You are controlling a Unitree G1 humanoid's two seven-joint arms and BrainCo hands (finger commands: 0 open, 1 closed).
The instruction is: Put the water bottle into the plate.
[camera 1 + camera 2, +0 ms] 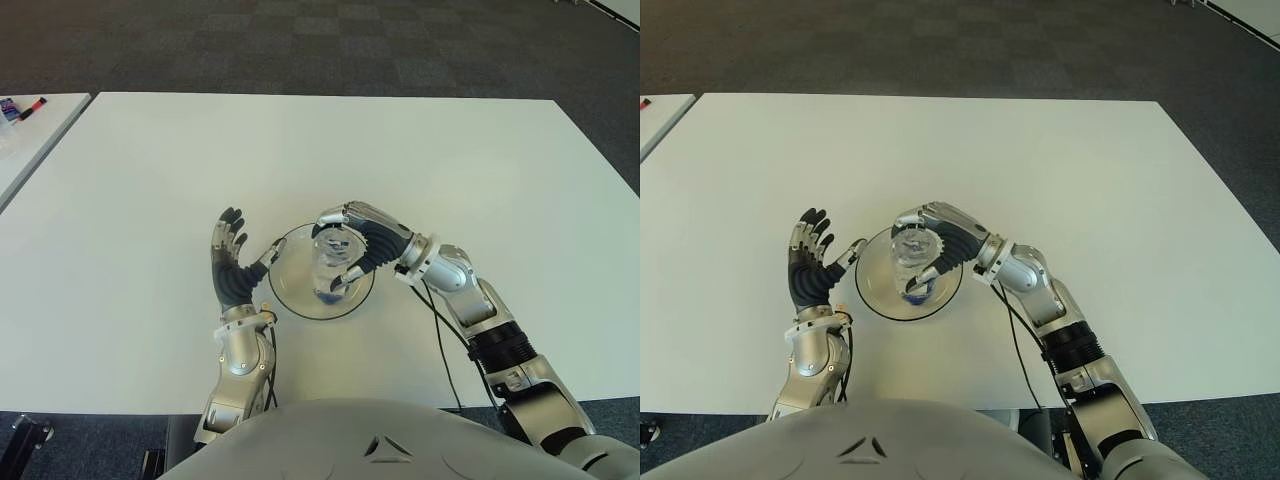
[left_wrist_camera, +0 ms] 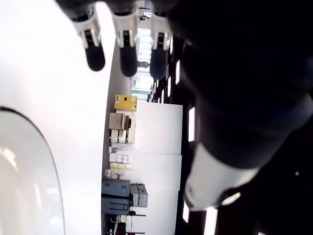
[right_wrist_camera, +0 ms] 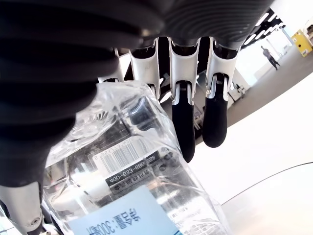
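The white bench (image 1: 450, 160) fills most of the head views, with dark carpet floor (image 1: 330, 45) behind it. Nearest to the robot's body, the left robot hand (image 1: 232, 262) stands just left of the plate with its fingers spread and holds nothing; its thumb comes close to the rim, but I cannot tell if it touches. A little farther, the clear glass plate (image 1: 290, 295) lies on the bench. The water bottle (image 1: 331, 268) is held upside down over the plate, with its cap end pointing down toward the plate floor. The right robot hand (image 1: 350, 245) is wrapped around the bottle, and its wrist view shows the fingers (image 3: 185, 117) curled over the clear plastic and the label. In my judgement the placing is nearly finished: the bottle is already over the plate. What remains is to lay the bottle down in the plate, then open the right robot hand and draw it back.
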